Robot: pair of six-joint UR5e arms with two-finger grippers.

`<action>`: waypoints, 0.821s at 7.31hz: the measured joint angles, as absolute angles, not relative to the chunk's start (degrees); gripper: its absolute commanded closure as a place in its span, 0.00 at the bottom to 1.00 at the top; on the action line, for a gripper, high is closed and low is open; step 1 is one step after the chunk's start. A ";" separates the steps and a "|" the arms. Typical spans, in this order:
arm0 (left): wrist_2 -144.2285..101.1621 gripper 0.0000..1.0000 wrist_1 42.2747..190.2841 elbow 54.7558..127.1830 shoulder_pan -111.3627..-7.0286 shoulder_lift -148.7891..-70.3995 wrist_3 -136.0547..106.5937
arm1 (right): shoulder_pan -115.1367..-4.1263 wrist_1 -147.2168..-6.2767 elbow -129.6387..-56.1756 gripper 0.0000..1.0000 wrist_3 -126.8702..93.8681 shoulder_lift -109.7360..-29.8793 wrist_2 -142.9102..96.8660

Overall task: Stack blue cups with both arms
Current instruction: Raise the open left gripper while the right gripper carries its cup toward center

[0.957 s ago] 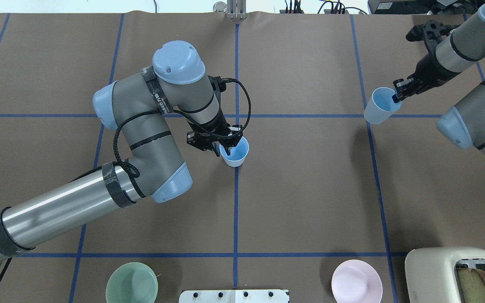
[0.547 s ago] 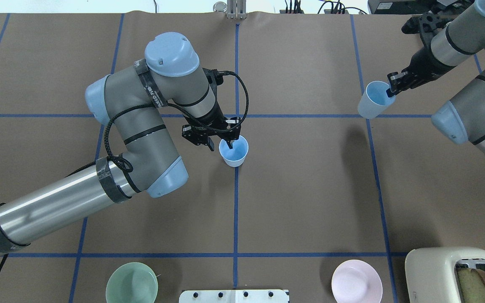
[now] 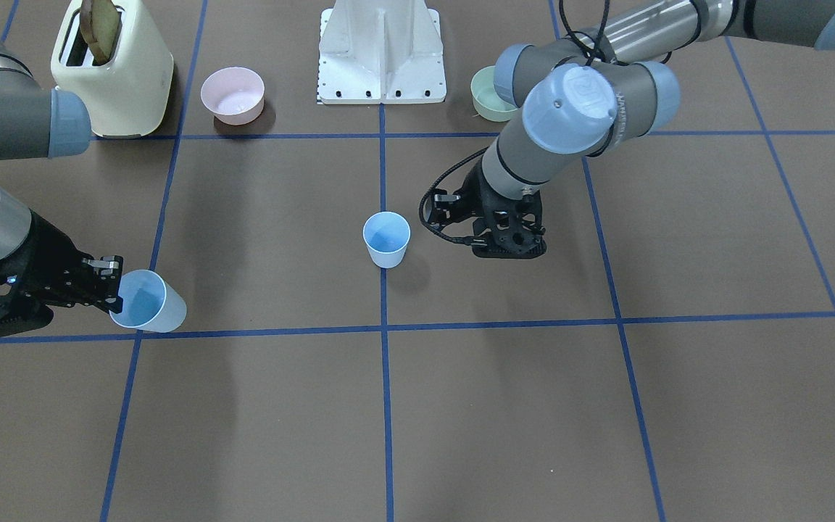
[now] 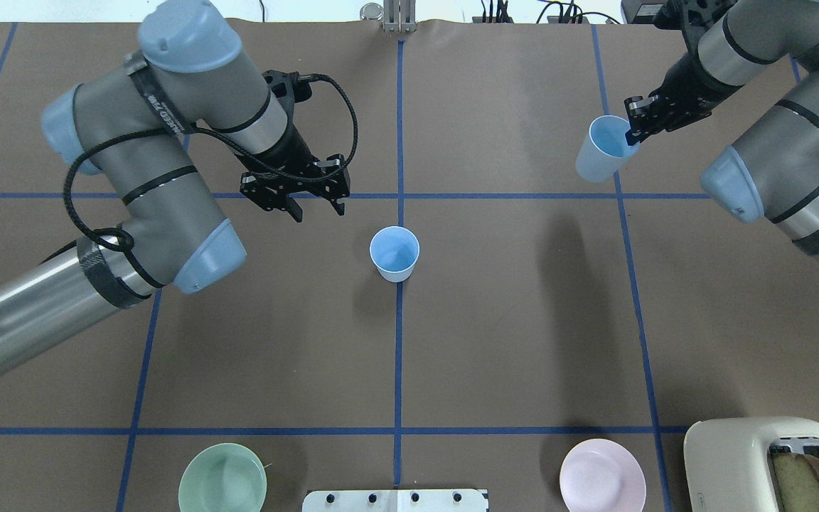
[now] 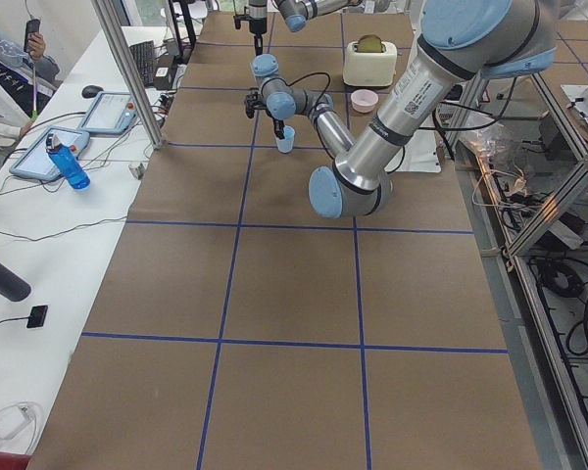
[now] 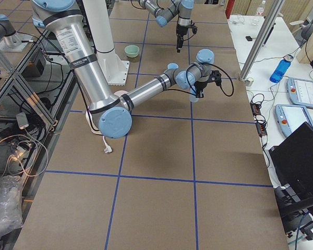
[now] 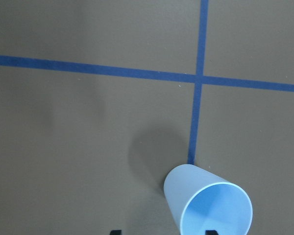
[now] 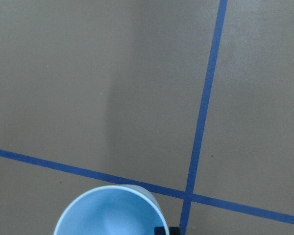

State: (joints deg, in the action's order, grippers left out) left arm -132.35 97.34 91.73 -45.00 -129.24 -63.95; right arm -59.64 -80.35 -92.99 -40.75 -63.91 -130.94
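I see my left jaws spread wide, clear of one blue cup (image 4: 394, 254) standing upright mid-surface. My right jaws clench the other cup (image 4: 603, 153) by its rim, tilted, toward the far-right corner.

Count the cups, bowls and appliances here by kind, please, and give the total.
Blue cups: 2 (one standing alone, one held by the right gripper)
Bowls: 2 (green, pink)
Toaster: 1
Total: 5
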 measured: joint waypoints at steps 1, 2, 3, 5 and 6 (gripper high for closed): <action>-133.02 0.13 94.75 93.69 -46.97 -127.40 -59.60 | -58.71 -81.84 -93.37 1.00 -42.93 -62.55 -130.59; -133.19 0.08 90.25 95.77 -48.75 -126.27 -54.21 | -57.31 -84.41 -94.47 1.00 -44.53 -61.28 -129.62; -133.19 0.04 86.81 97.70 -50.32 -124.74 -48.59 | -55.55 -87.58 -96.32 1.00 -45.30 -60.33 -128.12; -133.16 0.04 84.89 99.70 -52.87 -120.83 -39.93 | -52.03 -91.60 -98.18 1.00 -49.43 -57.26 -125.88; -133.22 0.04 84.89 99.97 -53.80 -119.21 -36.89 | -50.13 -92.26 -98.29 1.00 -52.65 -55.27 -124.69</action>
State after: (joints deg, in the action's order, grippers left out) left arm -133.22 84.89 99.97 -53.80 -119.21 -36.89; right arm -50.13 -92.26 -98.29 -52.65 -55.27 -124.69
